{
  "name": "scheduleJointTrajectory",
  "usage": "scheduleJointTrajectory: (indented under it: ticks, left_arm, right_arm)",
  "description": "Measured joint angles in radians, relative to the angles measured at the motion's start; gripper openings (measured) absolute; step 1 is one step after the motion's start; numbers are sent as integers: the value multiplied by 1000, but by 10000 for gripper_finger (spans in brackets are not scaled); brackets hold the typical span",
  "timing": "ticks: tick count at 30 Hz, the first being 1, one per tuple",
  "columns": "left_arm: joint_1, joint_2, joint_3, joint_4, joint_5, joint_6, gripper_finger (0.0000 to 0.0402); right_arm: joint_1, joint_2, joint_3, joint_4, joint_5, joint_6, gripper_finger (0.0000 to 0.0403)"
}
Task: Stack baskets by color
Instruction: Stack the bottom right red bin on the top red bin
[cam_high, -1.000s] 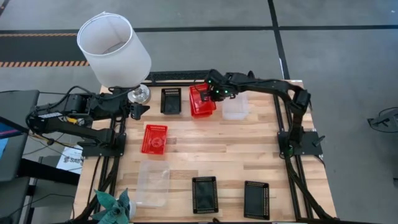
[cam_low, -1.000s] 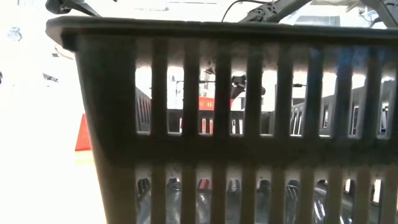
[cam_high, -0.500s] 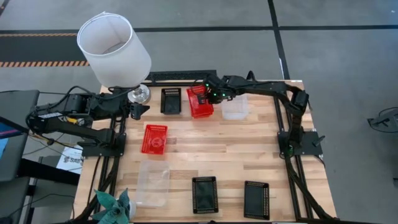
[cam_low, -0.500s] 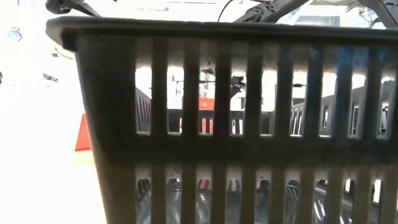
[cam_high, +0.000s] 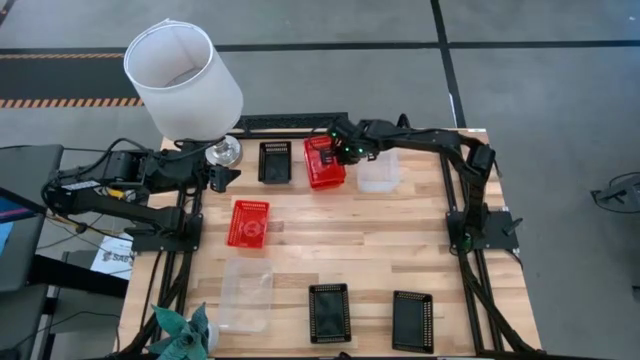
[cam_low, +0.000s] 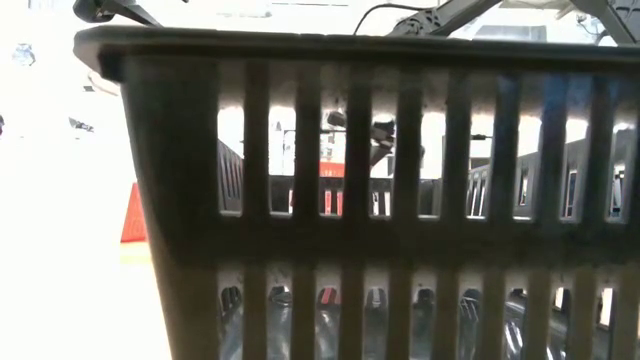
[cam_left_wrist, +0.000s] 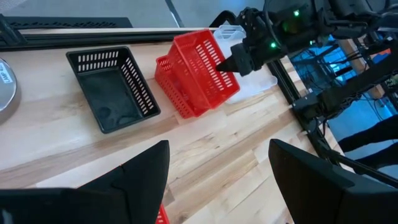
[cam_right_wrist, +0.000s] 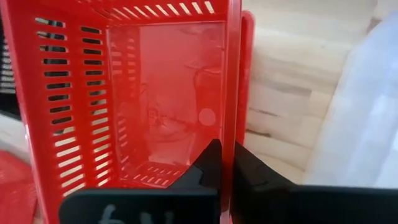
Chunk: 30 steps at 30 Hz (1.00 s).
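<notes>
At the table's far middle one red basket (cam_high: 325, 163) sits tilted inside a second red basket (cam_left_wrist: 168, 81), with my right gripper (cam_high: 345, 150) shut on the upper one's rim. A third red basket (cam_high: 248, 222) lies alone left of centre. A black basket (cam_high: 275, 161) stands left of the red pair and a clear basket (cam_high: 378, 172) right of it. My left gripper (cam_high: 222, 178) waits open at the far left, touching nothing. My right gripper pinches the rim of the upper red basket's right-hand wall (cam_right_wrist: 233, 112), one finger inside the basket (cam_right_wrist: 208, 165) and one outside. The fingers slant down from the table's far right. The basket is tilted, its lower part resting in the red basket beneath.
A clear basket (cam_high: 246, 293) and two black baskets (cam_high: 329, 313) (cam_high: 413, 321) lie along the near edge; one black basket (cam_low: 380, 200) fills the low view. A white lampshade (cam_high: 182, 80) stands off the far left corner.
</notes>
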Motion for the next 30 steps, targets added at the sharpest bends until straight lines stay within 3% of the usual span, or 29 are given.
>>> scheduleJointTrajectory:
  ticks: [14, 19, 24, 30]
  left_arm:
    - [0, 0, 0, 0, 0, 0, 261]
    - [0, 0, 0, 0, 1, 0, 261]
    - [0, 0, 0, 0, 1, 1, 261]
    - [0, 0, 0, 0, 1, 4, 261]
  right_arm:
    - [-19, 0, 0, -10, -3, -13, 153]
    - [-28, 0, 0, -14, -5, -28, 170]
    - [-27, 0, 0, -21, -5, -28, 139]
    - [-32, 0, 0, -21, -5, -46, 21]
